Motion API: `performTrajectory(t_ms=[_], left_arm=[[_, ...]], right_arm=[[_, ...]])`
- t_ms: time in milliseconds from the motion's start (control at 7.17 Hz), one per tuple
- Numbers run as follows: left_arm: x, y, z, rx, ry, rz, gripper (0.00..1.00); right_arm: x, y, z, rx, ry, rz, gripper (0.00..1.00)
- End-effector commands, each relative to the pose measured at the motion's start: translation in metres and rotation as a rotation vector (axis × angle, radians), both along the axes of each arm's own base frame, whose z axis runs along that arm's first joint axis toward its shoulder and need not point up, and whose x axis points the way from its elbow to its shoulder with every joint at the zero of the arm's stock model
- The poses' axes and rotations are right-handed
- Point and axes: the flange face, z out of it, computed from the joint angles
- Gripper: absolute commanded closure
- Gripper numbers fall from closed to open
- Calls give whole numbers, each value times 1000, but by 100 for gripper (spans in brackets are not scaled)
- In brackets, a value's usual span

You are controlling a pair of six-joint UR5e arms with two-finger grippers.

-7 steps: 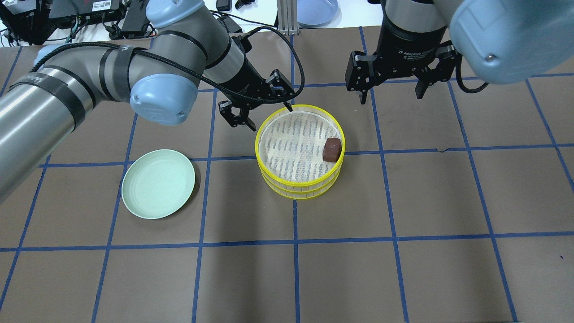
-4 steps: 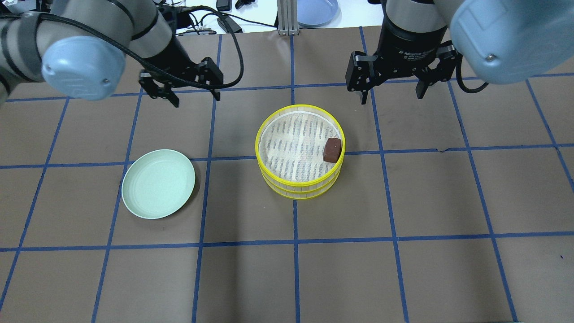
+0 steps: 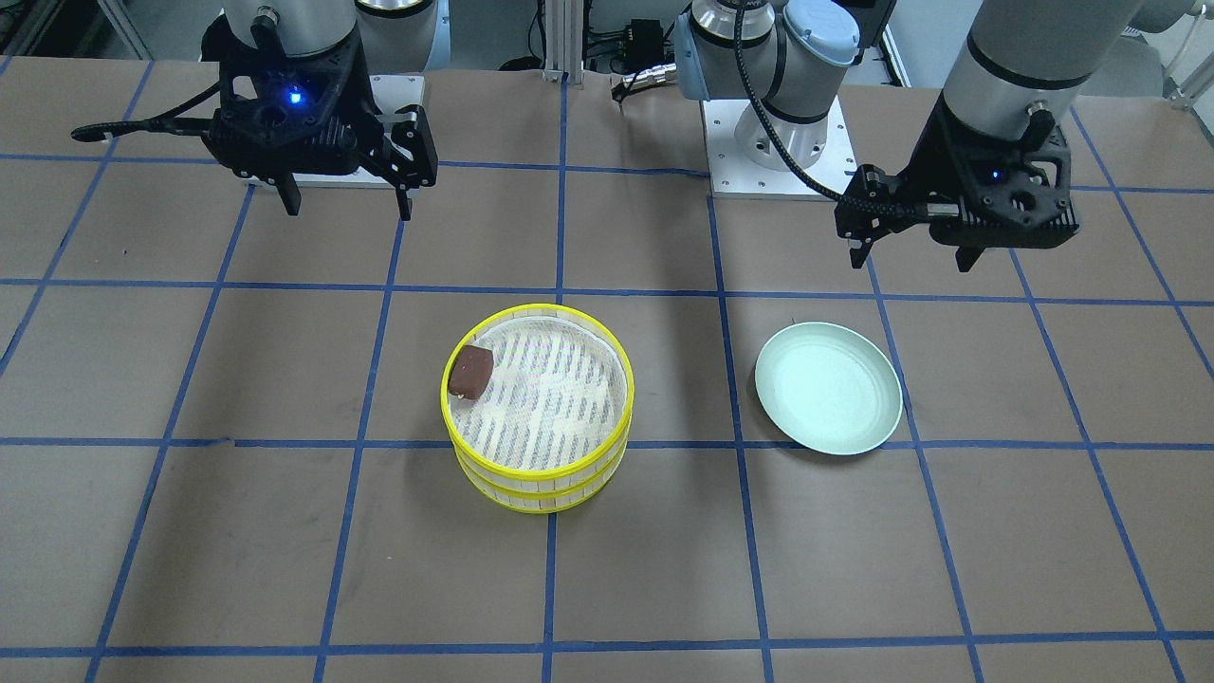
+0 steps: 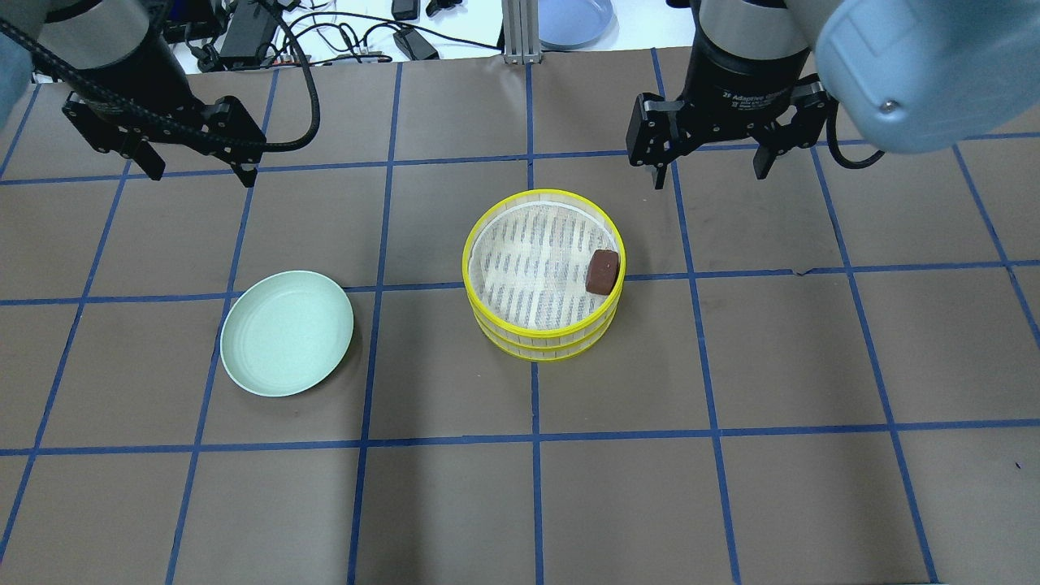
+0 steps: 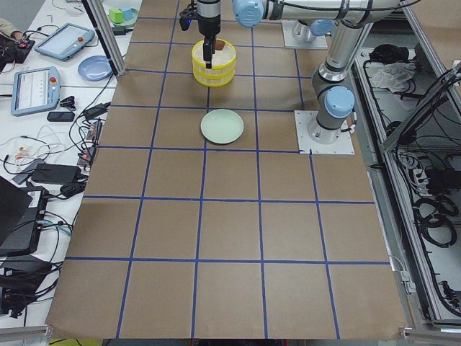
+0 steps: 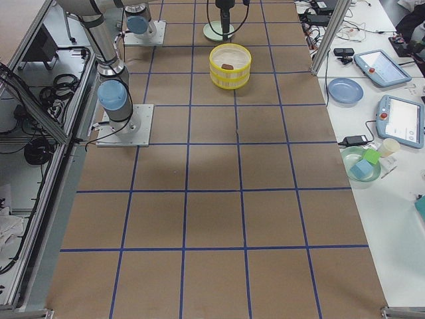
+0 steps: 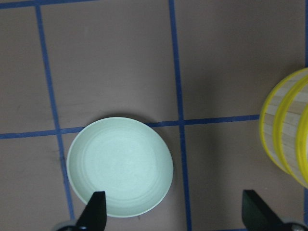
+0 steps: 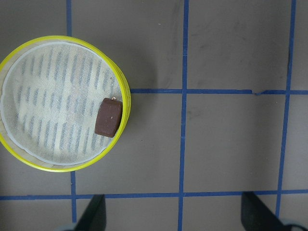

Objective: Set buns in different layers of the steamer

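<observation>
Since a second ago the left tool [image 4: 201,165] has pulled back from the rim of the stacked steamer layers [image 4: 543,193] to the worktop's [image 4: 731,487] far left, spread wide and empty. The right tool [image 4: 708,166] has not moved and is likewise wide open, holding nothing. The dark bun [image 4: 602,271] lies in the top layer against its wall. The pale bun shows in no view and is probably hidden in the lower layer, so the task looks done.

A brown table [image 4: 731,504] gridded with blue tape [image 4: 699,426], white bench [image 6: 398,206] alongside.
</observation>
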Motion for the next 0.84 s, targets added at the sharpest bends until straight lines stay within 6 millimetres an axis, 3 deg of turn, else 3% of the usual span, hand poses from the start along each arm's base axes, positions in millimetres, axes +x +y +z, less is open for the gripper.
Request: performTrajectory(t_ms=[0,698], left_arm=[[-5,16,16,-15,29,10,0],[-5,13,9,-14,83,18,0]], right_arm=[[0,0,1,-1,0,-1,0],[0,1,1,0,0,0,0]])
